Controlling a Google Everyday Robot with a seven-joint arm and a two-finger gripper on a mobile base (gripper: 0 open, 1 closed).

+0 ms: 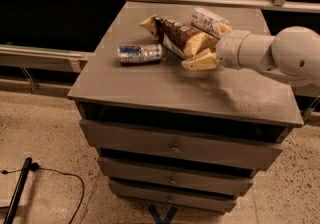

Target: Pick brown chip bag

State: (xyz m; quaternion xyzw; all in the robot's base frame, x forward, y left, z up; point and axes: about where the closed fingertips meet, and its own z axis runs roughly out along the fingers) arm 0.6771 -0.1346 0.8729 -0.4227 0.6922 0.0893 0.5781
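The brown chip bag (176, 36) lies on the grey cabinet top (165, 88), towards the back middle, with a dark brown middle and tan ends. My gripper (207, 47) reaches in from the right on a white arm. It is open, and its cream fingers (200, 61) straddle the bag's right tan end. The bag rests on the surface.
A silver-blue drink can (140, 53) lies on its side just left of the bag. A clear plastic bottle (207, 20) lies behind the bag, close to the gripper. The cabinet has drawers below. A railing and shelves run behind it. A cable lies on the floor at the left.
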